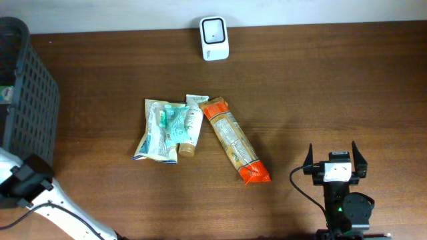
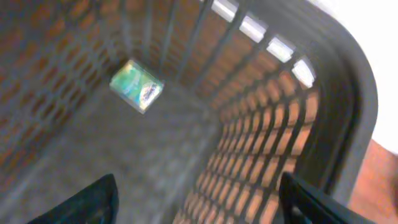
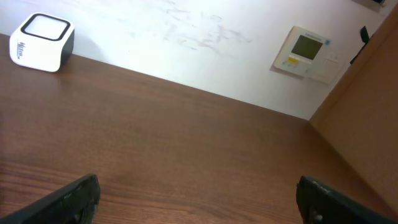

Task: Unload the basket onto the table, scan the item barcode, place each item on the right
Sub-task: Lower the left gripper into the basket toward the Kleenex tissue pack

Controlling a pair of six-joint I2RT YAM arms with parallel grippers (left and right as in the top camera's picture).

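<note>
Well, my left gripper (image 2: 198,202) hangs tilted over the basket (image 2: 348,93), jaws wide, empty; the green packet (image 2: 137,85) lies inside, label too blurred to read. Far from the basket, my right gripper (image 1: 332,153) gapes empty.

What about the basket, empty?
No, a green packet lies on the floor of the basket in the left wrist view.

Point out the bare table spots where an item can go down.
Bare wood lies between the scanner and the right gripper, on the right half of the table, and between the basket and the pale pouch. Crowded: mid-table, where pouch, tube and orange packet bunch together.
</note>
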